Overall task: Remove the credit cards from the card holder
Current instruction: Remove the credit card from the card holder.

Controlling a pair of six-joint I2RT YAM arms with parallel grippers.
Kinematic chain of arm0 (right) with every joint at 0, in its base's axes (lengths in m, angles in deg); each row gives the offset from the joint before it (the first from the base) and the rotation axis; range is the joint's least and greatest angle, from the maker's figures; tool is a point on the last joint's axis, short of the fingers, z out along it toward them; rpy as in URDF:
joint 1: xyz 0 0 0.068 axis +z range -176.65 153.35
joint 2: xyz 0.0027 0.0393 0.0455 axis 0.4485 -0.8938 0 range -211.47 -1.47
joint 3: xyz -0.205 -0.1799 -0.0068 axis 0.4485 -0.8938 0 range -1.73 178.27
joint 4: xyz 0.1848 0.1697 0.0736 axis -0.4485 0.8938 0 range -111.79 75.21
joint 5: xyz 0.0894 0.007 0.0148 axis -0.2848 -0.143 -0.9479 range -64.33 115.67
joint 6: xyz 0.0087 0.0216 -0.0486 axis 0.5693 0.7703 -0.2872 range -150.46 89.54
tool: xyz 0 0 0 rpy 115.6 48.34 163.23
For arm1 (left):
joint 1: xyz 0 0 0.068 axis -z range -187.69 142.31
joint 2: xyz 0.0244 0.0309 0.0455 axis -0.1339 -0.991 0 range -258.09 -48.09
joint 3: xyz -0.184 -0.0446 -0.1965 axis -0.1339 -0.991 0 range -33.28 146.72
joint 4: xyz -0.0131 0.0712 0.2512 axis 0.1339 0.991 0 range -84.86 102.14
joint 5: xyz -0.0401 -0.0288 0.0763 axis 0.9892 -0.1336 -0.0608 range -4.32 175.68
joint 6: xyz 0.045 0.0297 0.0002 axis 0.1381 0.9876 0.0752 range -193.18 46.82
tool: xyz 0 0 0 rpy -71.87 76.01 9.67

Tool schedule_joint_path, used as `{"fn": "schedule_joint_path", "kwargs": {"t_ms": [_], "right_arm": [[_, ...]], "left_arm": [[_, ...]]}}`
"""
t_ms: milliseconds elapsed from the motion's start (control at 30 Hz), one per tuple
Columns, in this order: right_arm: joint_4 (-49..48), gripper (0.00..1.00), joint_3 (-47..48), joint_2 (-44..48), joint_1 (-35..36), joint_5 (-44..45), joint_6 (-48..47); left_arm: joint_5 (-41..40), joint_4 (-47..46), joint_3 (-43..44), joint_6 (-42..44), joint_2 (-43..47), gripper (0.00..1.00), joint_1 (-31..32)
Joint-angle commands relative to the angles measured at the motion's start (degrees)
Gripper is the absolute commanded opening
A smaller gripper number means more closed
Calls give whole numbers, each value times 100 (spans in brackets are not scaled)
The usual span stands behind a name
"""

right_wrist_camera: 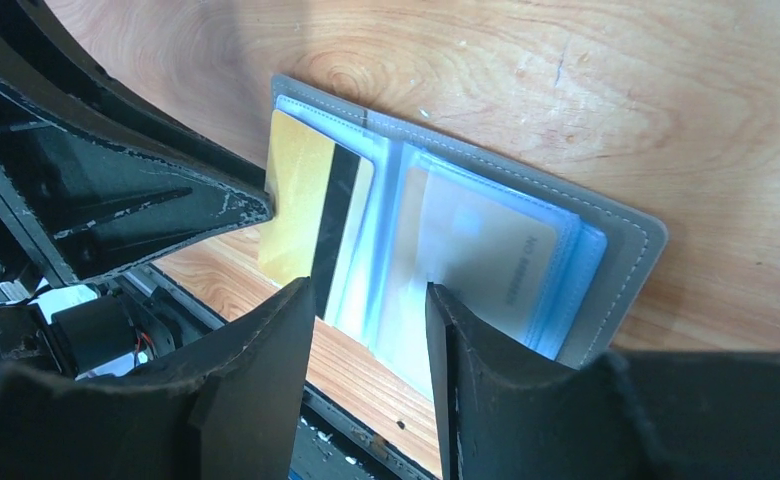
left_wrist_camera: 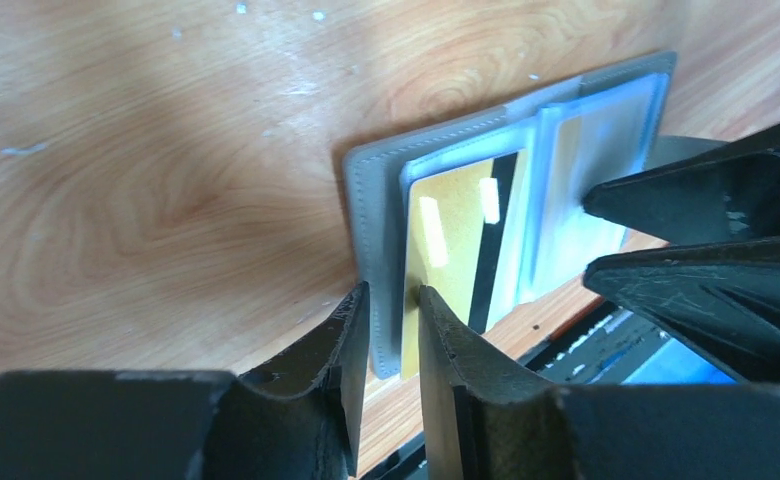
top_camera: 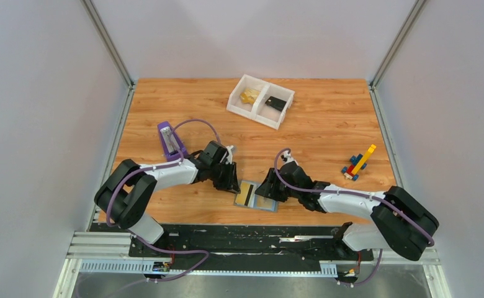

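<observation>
Top external view places the card holder (top_camera: 256, 197) open and flat on the counter (top_camera: 326, 133) near its front edge, between my left hand (top_camera: 232, 182) and my right hand (top_camera: 269, 188), which partly cover its far corners. Wrist views add detail: a gold credit card (left_wrist_camera: 451, 250), black stripe up, sits in the left panel; a paler card (right_wrist_camera: 486, 250) lies under the right panel's clear sleeves. Left fingers stand narrowly apart, straddling the gold card's outer edge and the grey border. Right fingers stand apart above the sleeves near the fold. Well behind are a white tray (top_camera: 250, 113), a purple object (top_camera: 170, 139) and toy blocks (top_camera: 358, 162). Holder's long axis runs left to right along the front edge; the gold card's runs front to back.
</observation>
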Motion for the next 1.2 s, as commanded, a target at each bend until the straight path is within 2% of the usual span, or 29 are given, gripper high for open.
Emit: {"fn": "schedule_joint_path", "kwargs": {"t_ms": [0,200,433,867,1033,1167], "right_arm": [[343,46,-83,149,6,337,-175],[566,46,130,307,6,267,-220],[435,44,460,320,24,-73,-62],[-123,42,988,-1060,149,-417,215],[-212,42,1017,-1365,168,-473,300],[-224,42,1029,-1436,198,-461,329]], "left_arm": [[-429,385,183,203,234,33,-45],[-234,333,148,149,277,31,-39],[447,-142,11,-33,106,19,-55],[292,24,-66,46,149,5,-124],[372,-3,-146,32,200,3,-237],[407,-8,-173,6,189,6,-280]]}}
